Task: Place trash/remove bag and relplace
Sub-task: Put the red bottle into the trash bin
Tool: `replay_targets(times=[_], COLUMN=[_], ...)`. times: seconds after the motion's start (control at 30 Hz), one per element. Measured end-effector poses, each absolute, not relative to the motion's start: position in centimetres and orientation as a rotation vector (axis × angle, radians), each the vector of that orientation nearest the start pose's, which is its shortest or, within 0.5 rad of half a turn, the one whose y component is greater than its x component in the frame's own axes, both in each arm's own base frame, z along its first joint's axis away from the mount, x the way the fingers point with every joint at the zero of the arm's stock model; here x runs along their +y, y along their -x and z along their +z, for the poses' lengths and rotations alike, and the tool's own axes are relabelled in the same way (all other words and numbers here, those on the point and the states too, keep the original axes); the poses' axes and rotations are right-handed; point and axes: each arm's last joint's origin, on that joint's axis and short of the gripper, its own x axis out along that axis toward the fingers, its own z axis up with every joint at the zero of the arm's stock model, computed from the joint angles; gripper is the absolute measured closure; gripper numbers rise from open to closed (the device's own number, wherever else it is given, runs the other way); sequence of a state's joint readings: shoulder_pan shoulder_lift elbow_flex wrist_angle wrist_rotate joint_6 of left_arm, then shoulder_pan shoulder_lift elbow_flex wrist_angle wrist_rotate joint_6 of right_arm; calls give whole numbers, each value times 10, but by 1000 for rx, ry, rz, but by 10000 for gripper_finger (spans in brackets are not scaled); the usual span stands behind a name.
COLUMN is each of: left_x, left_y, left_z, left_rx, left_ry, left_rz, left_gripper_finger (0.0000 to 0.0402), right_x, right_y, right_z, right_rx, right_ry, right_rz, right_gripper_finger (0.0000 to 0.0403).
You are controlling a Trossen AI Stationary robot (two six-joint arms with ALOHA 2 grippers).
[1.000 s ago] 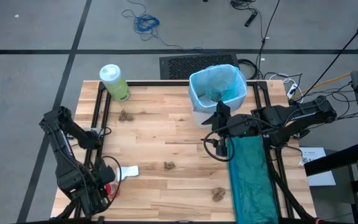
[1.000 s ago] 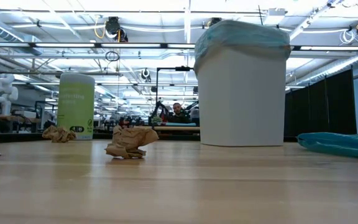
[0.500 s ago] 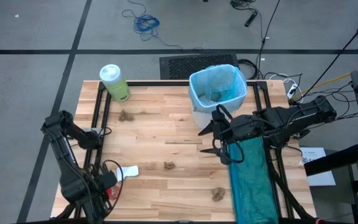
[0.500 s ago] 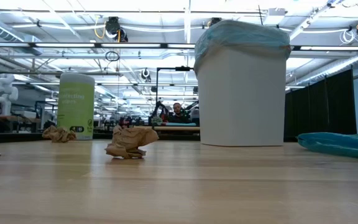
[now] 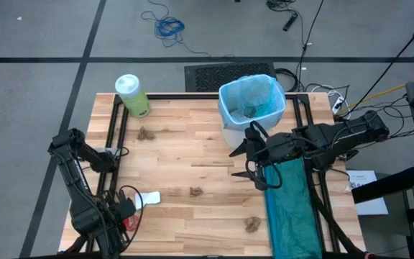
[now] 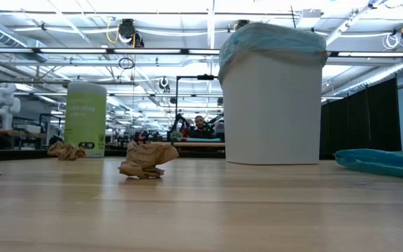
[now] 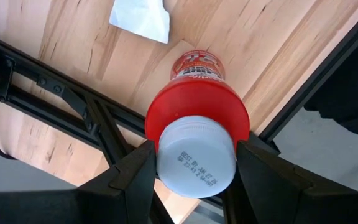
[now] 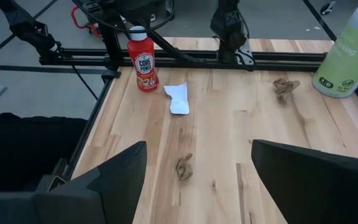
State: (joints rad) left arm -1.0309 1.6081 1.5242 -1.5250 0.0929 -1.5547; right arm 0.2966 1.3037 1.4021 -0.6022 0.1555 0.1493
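A white wastebasket [image 5: 230,134] stands at the table's far side, lined with the light-blue bag [image 5: 252,97], whose top is folded over the rim [image 6: 271,38]. A brown wad [image 5: 249,111] lies inside. Three more wads lie on the wood [image 5: 146,134] [image 5: 195,191] [image 5: 251,224], with a white scrap [image 5: 148,198] close by. The red white-capped container [image 8: 140,59] stands upright at the near left corner. My left gripper [image 7: 194,149] is over it, part open. My right gripper [image 5: 240,161] hangs open just on the near side of the wastebasket, touching nothing. My left gripper has its two fingers around the white cap of the red container, not yet gripping it. It comes from above, pointing down. The container is upright, and its base looks to be resting on the table by the left rail.
A large green bottle with a white cap [image 5: 131,93] stands at the far left corner. A darker teal plastic bag [image 5: 290,208] lies along the right side, under the right arm. Black frame rails [image 5: 113,137] border the table. Bare wood lies in the middle.
My right gripper drew back from the wastebasket's rim a little toward the near edge and turned about its wrist, then held still. Wads, scrap and wastebasket kept their places.
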Motion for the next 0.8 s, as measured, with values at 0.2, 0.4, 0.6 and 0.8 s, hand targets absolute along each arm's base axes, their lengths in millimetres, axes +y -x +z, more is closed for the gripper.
replay_targets(times=[0.2, 0.4, 0.6, 0.8], left_x=[-240, -243, -243, -242], left_y=[-140, -143, -143, -144], left_z=[307, 302, 302, 303], left_rx=[1635, 1641, 1640, 1656], left_ry=[398, 385, 389, 385], left_rz=[439, 456, 451, 442], left_gripper_finger=[185, 205, 229, 229], right_x=[75, 75, 75, 75], right_y=[-262, -262, -262, -261], right_z=[395, 395, 395, 394], right_rx=[500, 501, 510, 521], right_ry=[-33, -32, -46, -48], right_rz=[101, 101, 96, 94], right_gripper_finger=[119, 119, 119, 119])
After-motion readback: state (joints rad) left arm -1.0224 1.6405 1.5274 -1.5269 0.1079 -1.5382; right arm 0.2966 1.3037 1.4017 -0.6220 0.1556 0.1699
